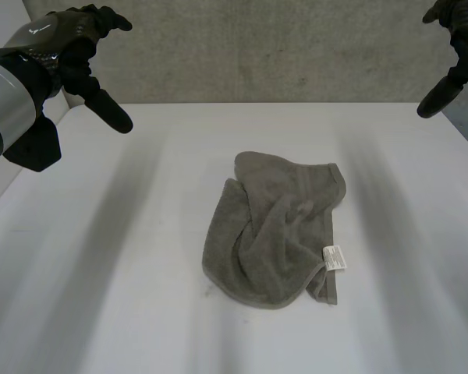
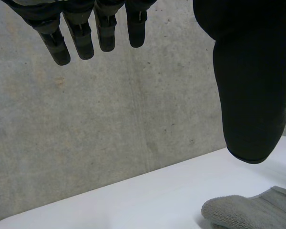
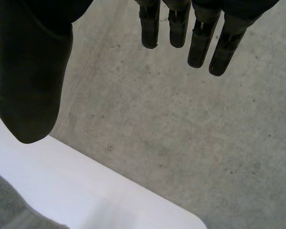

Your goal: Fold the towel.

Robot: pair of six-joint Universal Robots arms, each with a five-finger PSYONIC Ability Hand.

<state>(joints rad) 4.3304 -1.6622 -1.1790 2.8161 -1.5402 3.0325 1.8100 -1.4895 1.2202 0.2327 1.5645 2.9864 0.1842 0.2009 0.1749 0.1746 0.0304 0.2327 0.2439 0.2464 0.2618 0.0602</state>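
The left robot hand (image 1: pixel 72 43) and the right robot hand (image 1: pixel 459 31) hang above the far corners of the bench (image 1: pixel 125 257), fingers straight, thumbs apart, holding nothing. The grey towel (image 1: pixel 273 234) lies crumpled mid-bench, well apart from both. Soft, light and limp, it is probably best pinched at hemmed corners, such as by the white label (image 1: pixel 335 258).

Soft, even light washes the smooth white desk (image 1: pixel 78 327), brightest toward its far edge. The crumpled grey terry towel (image 1: pixel 273 234) throws only a thin dark rim of shadow along its near edge, with deeper shade in its folds. The mottled grey concrete wall (image 1: pixel 296 54) behind is flatly lit. In the wrist views the black left hand (image 2: pixel 248 86) and black right hand (image 3: pixel 28 71) show as near-silhouettes against it, a faint sheen on the fingers (image 2: pixel 81 38).
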